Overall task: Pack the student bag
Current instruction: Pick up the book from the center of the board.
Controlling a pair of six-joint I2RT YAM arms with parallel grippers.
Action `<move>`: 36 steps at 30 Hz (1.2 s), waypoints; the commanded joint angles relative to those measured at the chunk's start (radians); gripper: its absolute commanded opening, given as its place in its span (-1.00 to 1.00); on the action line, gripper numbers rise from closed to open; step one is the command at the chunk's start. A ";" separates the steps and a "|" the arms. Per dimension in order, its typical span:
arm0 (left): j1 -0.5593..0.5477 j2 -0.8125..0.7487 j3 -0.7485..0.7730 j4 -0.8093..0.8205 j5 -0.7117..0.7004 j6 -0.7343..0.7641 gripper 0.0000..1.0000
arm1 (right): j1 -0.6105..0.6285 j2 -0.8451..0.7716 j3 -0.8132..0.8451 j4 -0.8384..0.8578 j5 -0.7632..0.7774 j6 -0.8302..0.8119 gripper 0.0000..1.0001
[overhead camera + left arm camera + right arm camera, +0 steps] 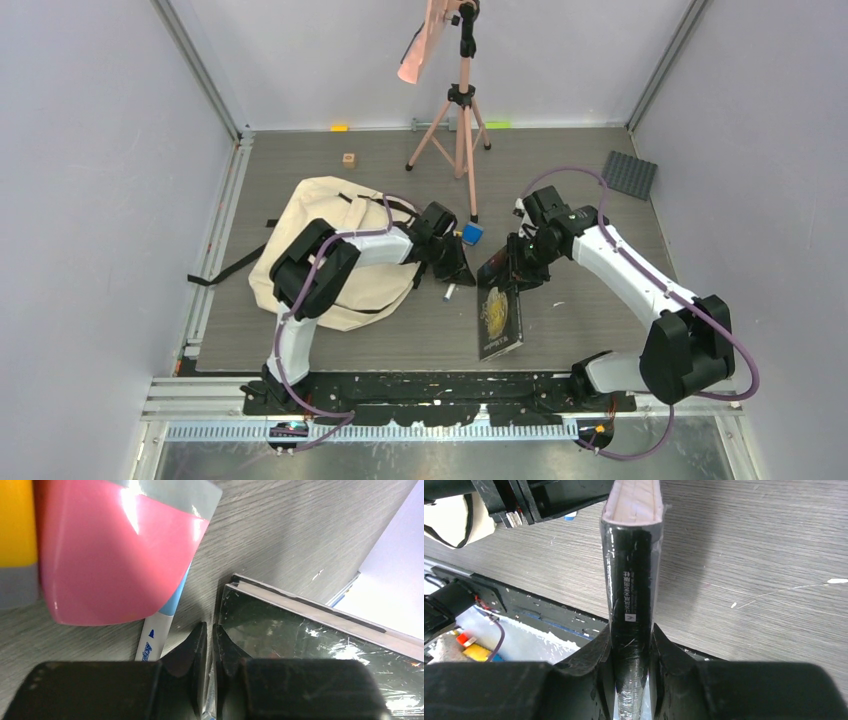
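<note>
The student bag (310,200), a beige canvas backpack with black straps, lies flat on the left half of the bench (590,150). The left arm reaches across it, so its middle part is hidden, and no writing shows on it. Just to the right of the bag the left fingers (197,647) point down beside a marker (157,630). They are almost together, with only a thin slit between them, and their tips stand at the corner of a black book (499,315). Something pale shows in the slit, but I cannot tell if they pinch it. The marker has a white barrel with blue lettering along it, too much cut off to read. Over it a glossy pink and grey thing, with a yellow and grey one beside it, fills much of the upper left of the left wrist view; they are blurred and cropped, and I cannot name them. The right fingers (664,650) are clamped on the book, one on each cover, with the spine facing the wrist camera. The spine carries small white characters and a small white logo, too fine to read. The cover has a gold emblem, and shiny plastic film wraps the book. A blue cube (472,234) lies just behind the left fingers. Further back stand a pink tripod (460,130), cut off at the top, a small wooden cube (349,159) and a dark grey pad (630,175).
</note>
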 commanded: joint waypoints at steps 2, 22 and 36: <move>0.002 -0.067 0.015 -0.014 -0.127 0.057 -0.69 | 0.018 0.004 0.086 -0.034 0.166 0.049 -0.97; -0.003 -0.578 0.040 -0.461 -0.640 0.636 0.62 | 0.018 -0.008 0.428 -0.113 0.528 0.105 -0.99; -0.115 -0.565 -0.102 -0.572 -0.821 0.689 0.71 | 0.017 -0.001 0.366 -0.035 0.463 0.138 -0.99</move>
